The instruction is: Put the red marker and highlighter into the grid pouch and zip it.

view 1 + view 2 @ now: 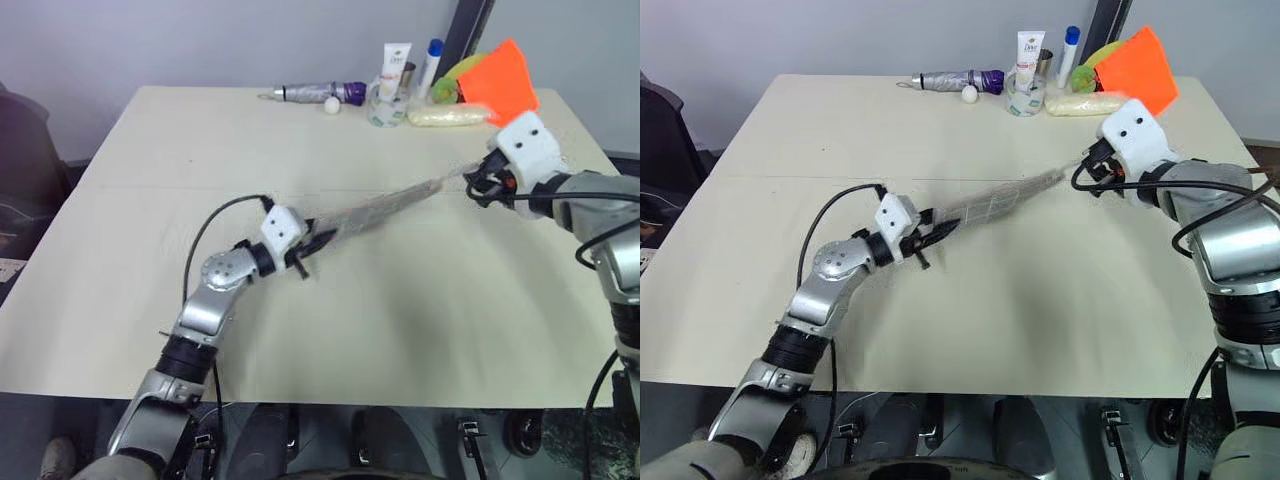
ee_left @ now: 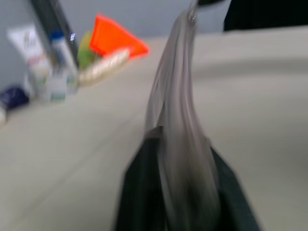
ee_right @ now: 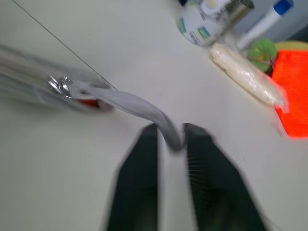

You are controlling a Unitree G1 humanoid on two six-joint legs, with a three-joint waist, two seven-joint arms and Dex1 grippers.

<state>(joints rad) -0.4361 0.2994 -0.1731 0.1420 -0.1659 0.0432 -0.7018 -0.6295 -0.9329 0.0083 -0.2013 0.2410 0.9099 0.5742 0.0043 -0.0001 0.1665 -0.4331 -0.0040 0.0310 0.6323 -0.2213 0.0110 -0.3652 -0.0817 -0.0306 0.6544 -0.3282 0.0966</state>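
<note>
The grid pouch point(image 1: 385, 208) hangs stretched in the air over the table, between my two grippers. My left gripper point(image 1: 318, 243) is shut on its near end, and the grey fabric bulges between the black fingers point(image 2: 139, 192). My right gripper point(image 1: 475, 185) grips the far end by a grey pull strap point(image 3: 139, 108) that runs from the metal zipper pull point(image 3: 60, 85) to between its fingertips. A bit of red point(image 3: 89, 102) shows at the pouch's end beside the zipper pull, likely the red marker. The highlighter is hidden.
Along the table's far edge lie a grey-and-purple folded umbrella point(image 1: 315, 93), a white ball point(image 1: 331, 103), a clear jar point(image 1: 386, 108), a white tube point(image 1: 394, 68), a blue-capped bottle point(image 1: 430, 65), a pale packet point(image 1: 447, 116) and an orange thing point(image 1: 503, 80). Bare tabletop point(image 1: 150, 300) surrounds the pouch.
</note>
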